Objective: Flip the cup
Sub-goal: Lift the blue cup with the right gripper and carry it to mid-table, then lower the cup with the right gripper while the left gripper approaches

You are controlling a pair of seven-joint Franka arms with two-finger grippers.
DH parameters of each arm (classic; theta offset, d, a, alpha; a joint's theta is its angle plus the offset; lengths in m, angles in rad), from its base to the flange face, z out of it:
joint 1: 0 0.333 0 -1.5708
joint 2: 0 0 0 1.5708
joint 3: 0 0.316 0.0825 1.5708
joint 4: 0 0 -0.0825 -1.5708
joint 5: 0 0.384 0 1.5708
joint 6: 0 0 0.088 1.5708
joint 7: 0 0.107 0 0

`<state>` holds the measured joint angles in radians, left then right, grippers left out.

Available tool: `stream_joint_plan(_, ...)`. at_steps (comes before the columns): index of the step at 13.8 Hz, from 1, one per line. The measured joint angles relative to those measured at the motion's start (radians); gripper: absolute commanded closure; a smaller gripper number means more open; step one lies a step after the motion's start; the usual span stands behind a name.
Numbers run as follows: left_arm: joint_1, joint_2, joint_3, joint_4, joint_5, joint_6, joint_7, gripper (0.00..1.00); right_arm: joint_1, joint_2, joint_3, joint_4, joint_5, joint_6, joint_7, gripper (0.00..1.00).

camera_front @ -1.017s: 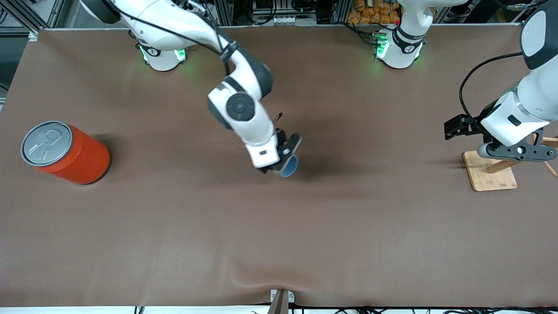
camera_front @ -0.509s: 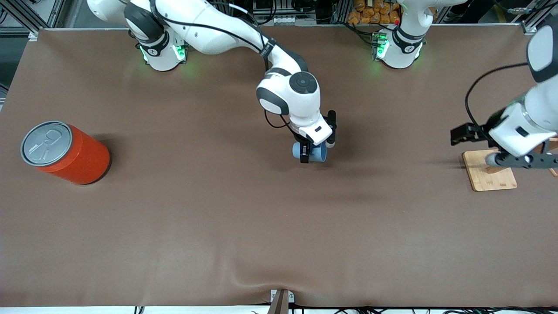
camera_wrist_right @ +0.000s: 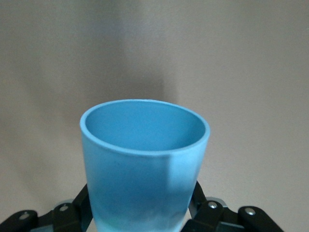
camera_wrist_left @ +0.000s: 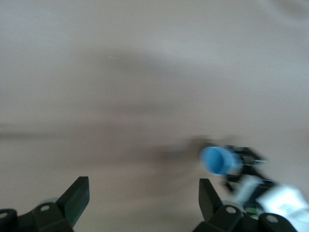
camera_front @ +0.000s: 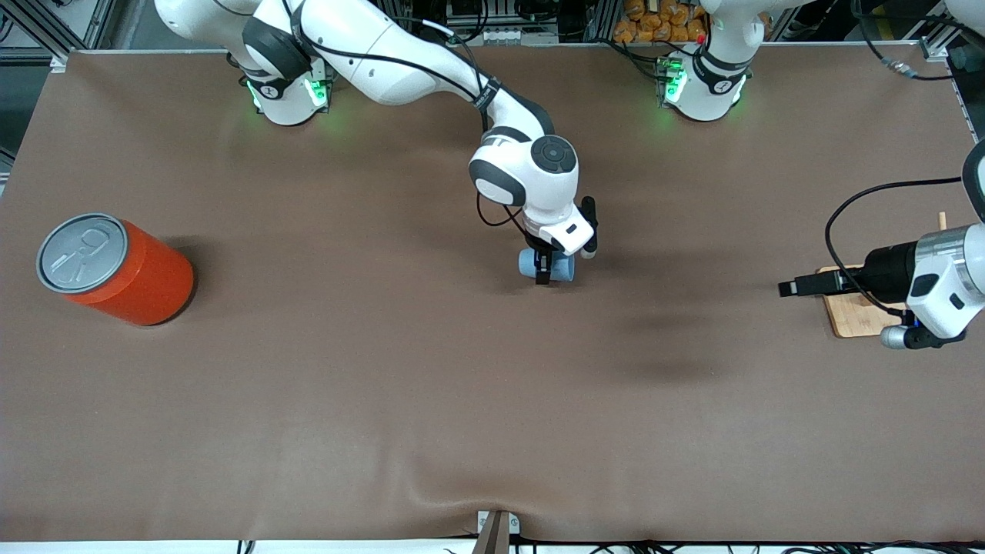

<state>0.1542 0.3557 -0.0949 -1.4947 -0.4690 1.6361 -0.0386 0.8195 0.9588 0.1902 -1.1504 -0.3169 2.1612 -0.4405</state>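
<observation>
Over mid-table, the right claw (camera_front: 545, 269) grips one cup (camera_front: 559, 267); left claw (camera_wrist_left: 140, 198) gapes empty; one can (camera_front: 115, 269).

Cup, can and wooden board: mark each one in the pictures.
cup (camera_wrist_right: 145, 159), right wrist view, on its outer wall below the rim.
can (camera_front: 150, 281), front view, on its orange-red side.
wooden board (camera_front: 850, 319), front view, on its bare top under the left arm.

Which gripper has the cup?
The right gripper, shut on the cup mid-table; the left gripper, open, holds nothing, by the wooden stand.
</observation>
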Motion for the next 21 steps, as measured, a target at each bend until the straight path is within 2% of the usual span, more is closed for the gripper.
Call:
stream_joint_plan(2, 0.002, 0.019, -0.003, -0.033, -0.141, -0.009, 0.000, 0.00, 0.026, 0.007, -0.024, 0.000, 0.000, -0.003, 0.001, 1.00)
stream_joint_plan(3, -0.003, 0.027, -0.012, -0.063, -0.173, -0.011, 0.001, 0.00, 0.034, 0.011, -0.031, 0.000, 0.000, -0.003, 0.002, 1.00)
stream_joint_plan(6, -0.048, 0.083, -0.050, -0.145, -0.190, -0.012, 0.002, 0.00, 0.040, 0.017, -0.037, 0.000, 0.000, -0.004, 0.019, 1.00)
stream_joint_plan(10, -0.088, 0.181, -0.056, -0.155, -0.198, -0.001, 0.003, 0.00, 0.043, 0.033, -0.038, 0.000, -0.004, -0.004, 0.043, 1.00)
stream_joint_plan(11, -0.087, 0.196, -0.056, -0.155, -0.201, -0.001, 0.003, 0.00, 0.044, 0.037, -0.038, 0.001, -0.005, -0.001, 0.044, 0.91)
stream_joint_plan(12, -0.086, 0.212, -0.055, -0.155, -0.211, 0.000, 0.004, 0.00, 0.045, 0.037, -0.039, 0.001, -0.007, -0.002, 0.044, 0.01)
stream_joint_plan(17, -0.123, 0.282, -0.057, -0.156, -0.263, 0.059, -0.023, 0.00, 0.045, 0.038, -0.043, 0.009, -0.008, -0.004, 0.050, 0.00)
stream_joint_plan(21, -0.158, 0.308, -0.057, -0.155, -0.264, 0.081, -0.135, 0.00, 0.045, 0.005, -0.041, 0.036, -0.007, -0.100, 0.052, 0.00)
